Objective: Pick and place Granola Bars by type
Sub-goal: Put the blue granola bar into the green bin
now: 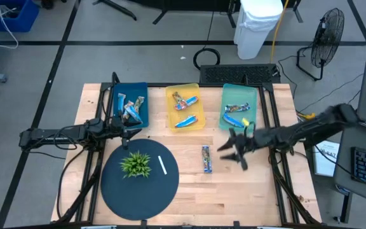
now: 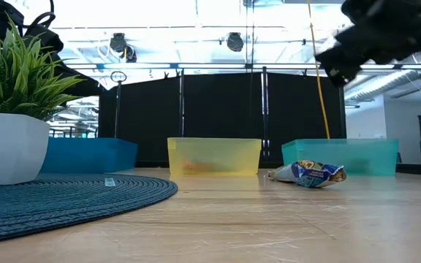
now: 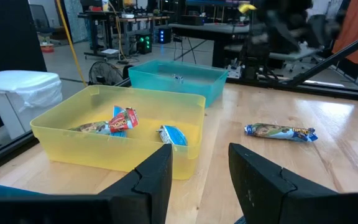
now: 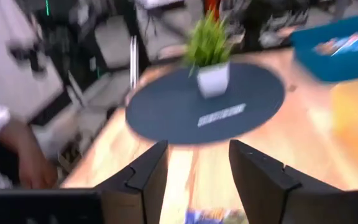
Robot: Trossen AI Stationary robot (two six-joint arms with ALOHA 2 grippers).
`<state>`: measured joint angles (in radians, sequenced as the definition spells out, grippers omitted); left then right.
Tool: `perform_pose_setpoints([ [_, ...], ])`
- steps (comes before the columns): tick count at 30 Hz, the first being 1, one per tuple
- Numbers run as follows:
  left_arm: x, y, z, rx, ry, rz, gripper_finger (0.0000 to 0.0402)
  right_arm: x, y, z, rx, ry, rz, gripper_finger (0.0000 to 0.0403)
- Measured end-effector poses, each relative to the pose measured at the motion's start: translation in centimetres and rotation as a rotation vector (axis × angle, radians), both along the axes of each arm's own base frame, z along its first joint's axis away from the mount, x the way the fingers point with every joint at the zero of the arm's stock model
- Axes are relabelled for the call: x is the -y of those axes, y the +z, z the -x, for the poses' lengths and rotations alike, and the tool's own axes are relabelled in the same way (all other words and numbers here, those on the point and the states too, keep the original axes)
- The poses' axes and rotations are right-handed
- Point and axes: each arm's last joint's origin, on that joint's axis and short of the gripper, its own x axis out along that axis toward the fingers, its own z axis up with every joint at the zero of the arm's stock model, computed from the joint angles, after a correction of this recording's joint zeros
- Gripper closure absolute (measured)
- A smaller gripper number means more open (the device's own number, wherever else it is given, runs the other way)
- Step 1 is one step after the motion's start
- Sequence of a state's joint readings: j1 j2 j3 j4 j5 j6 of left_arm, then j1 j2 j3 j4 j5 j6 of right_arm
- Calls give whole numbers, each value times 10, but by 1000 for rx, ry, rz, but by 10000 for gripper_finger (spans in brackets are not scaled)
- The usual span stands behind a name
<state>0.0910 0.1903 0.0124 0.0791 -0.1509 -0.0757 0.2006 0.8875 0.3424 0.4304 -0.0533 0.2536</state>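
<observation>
One granola bar [image 1: 206, 159] in a blue wrapper lies flat on the bare wood between the round mat and my right gripper; it also shows in the low view [image 2: 309, 174] and the left wrist view [image 3: 280, 131]. More bars lie in the blue bin [image 1: 146, 89], the yellow bin [image 1: 170, 95] and the teal bin [image 1: 254, 95] along the far edge. My right gripper [image 1: 232, 152] hangs open above the table, just right of the loose bar, pointing left toward the mat [image 4: 197, 152]. My left gripper [image 1: 130, 132] waits open near the blue bin, with nothing between its fingers [image 3: 201, 155].
A small green plant in a white pot [image 1: 135, 164] and a thin white stick [image 1: 162, 165] sit on the round dark mat [image 1: 138, 191] at the near left. In the right wrist view a person's hand [image 4: 17, 155] shows beyond the table's left edge.
</observation>
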Motion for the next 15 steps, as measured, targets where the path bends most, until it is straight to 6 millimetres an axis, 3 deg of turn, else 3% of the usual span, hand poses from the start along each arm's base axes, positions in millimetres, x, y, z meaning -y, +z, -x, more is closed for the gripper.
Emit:
perform_pose_setpoints([
  [6, 0, 0, 0, 0, 0, 0, 240, -44, -36, -10, -110, -5, 140, 205],
  [15, 0, 0, 0, 0, 0, 0, 240, -84, -74, -37, -184, -104, 406, 179],
])
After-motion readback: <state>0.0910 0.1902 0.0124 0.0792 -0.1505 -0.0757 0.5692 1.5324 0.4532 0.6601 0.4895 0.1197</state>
